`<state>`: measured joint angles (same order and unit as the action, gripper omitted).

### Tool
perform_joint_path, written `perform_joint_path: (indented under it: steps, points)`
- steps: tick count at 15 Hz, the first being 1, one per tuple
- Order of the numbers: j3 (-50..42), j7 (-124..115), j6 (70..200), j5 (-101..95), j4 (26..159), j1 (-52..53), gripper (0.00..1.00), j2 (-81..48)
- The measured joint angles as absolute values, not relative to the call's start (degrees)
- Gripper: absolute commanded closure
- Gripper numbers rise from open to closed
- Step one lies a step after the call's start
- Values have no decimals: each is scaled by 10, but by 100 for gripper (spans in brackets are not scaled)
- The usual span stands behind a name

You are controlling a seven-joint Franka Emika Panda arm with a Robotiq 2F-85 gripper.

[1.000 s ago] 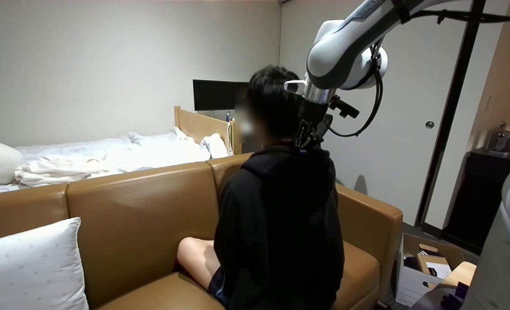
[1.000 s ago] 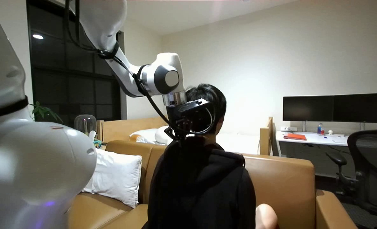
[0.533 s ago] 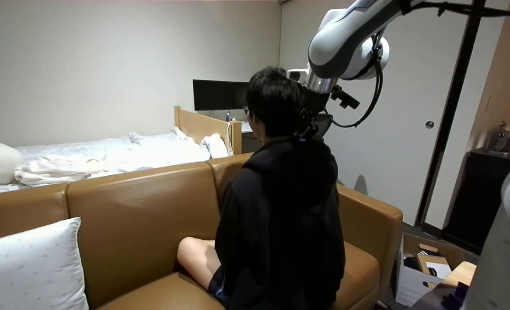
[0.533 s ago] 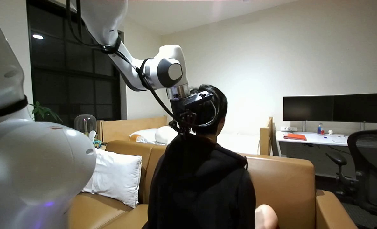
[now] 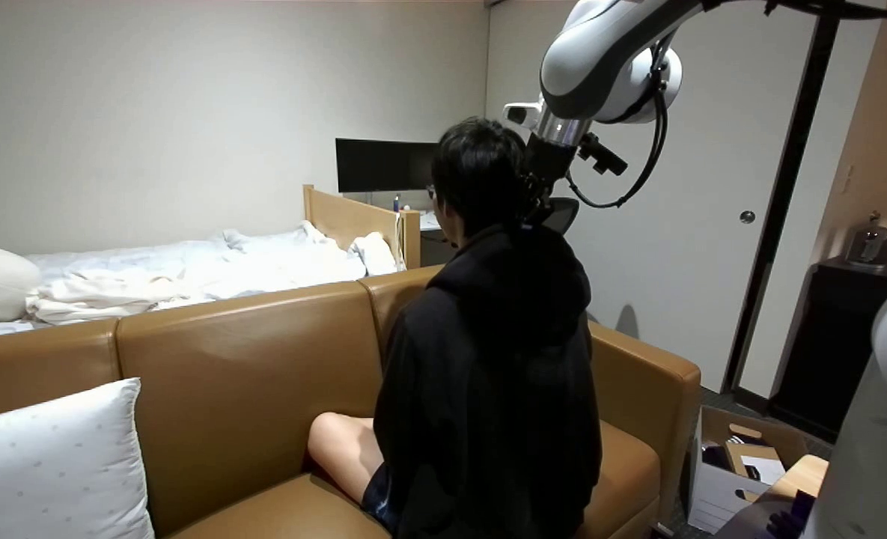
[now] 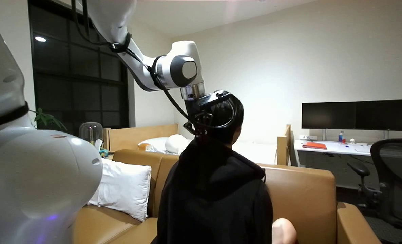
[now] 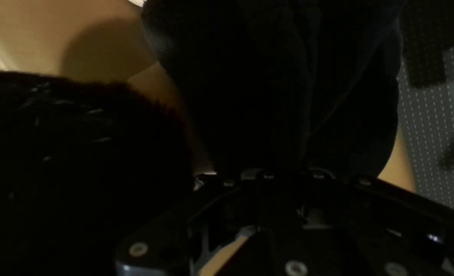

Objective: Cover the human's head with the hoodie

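Jaws: closed on cloth, pinching the upper edge of the hood of a black hoodie.
Gripper: pointing down, tips behind the human's head and about level with its lower hairline; just beside the hair, contact unclear.
Hood: drawn to a peak at the tips, the rest hanging slack over the hoodie's back.
Head: upright, black-haired, outside the hood, seen mainly from behind in both exterior views.
Flange: silver, directly above the gripper, tilted slightly so that its lower end leans toward the head.
Arm: white and grey; enters from the top in both exterior views, slopes down, then bends at the wrist to drop behind the head.
Cable: black, strapped along the arm, hanging in a loop beside the gripper.
Couch: brown; the worn hoodie rises from its seat near the armrest, before the backrest's upper edge.
Pillow: white, leaning on the backrest, farther from the armrest.
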<state>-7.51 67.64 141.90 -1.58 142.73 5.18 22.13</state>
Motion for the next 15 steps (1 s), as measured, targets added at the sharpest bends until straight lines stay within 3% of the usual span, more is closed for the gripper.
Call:
perform_joint_path:
  steps: [15]
  points:
    - [-94, 677, 1369, -15, 1399, 55, 98, 286]
